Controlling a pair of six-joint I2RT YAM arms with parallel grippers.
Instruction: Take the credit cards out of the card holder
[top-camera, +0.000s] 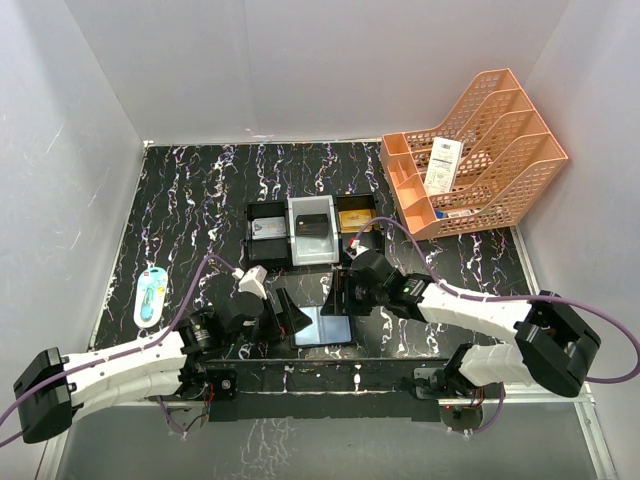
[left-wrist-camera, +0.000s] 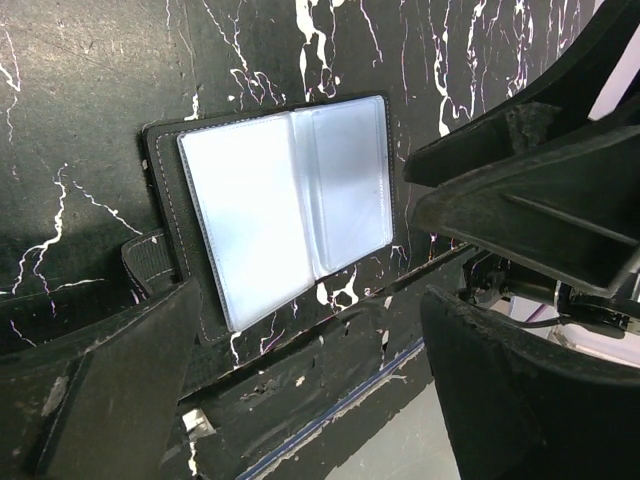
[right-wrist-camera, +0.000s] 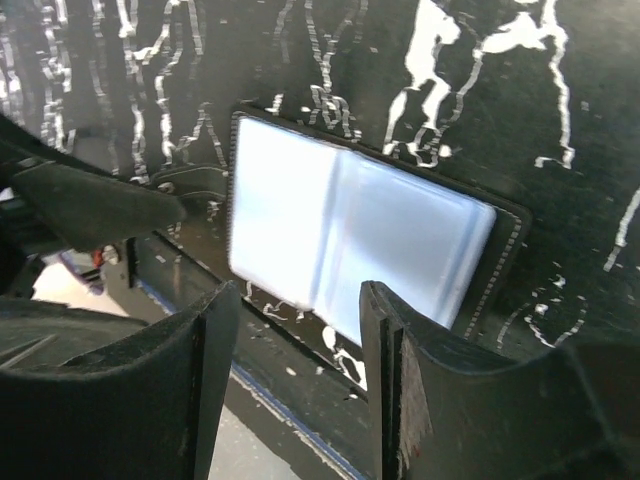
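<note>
1 card holder (top-camera: 322, 326), open flat on black marble-look table (top-camera: 200, 200), close to front edge, btwn both grippers. 2 clear inner panels face up, pale blue-white w/ glare. can't tell from any view whether cards inside.

l gripper (top-camera: 288, 320): at holder's left edge, jaws spread wide, nothing btwn them. wrist view: 1 finger (left-wrist-camera: 120, 380) overlapping near-left corner of holder (left-wrist-camera: 285, 200), other finger (left-wrist-camera: 510, 380) off past its right side. touching or just above, can't tell.

r gripper (top-camera: 345, 295): at holder's far-right corner, tilted down toward it. jaws parted moderately, narrower than l, gripping nothing. wrist view: holder (right-wrist-camera: 350, 230) visible through the gap, fingers (right-wrist-camera: 150, 390) in front of its near edge. contact can't tell.

3 small bins in a row just behind holder: black bin (top-camera: 268, 207), grey bin (top-camera: 312, 252), 2nd black bin (top-camera: 355, 200). 1 card lying in each: grey card (top-camera: 265, 228), black card (top-camera: 313, 223), gold-orange card (top-camera: 353, 215).

orange mesh rack (top-camera: 490, 160) at far right corner, white printed slip (top-camera: 443, 165) standing in it. blue-white packaged item (top-camera: 151, 297) flat on table far left, well apart from holder and bins.
</note>
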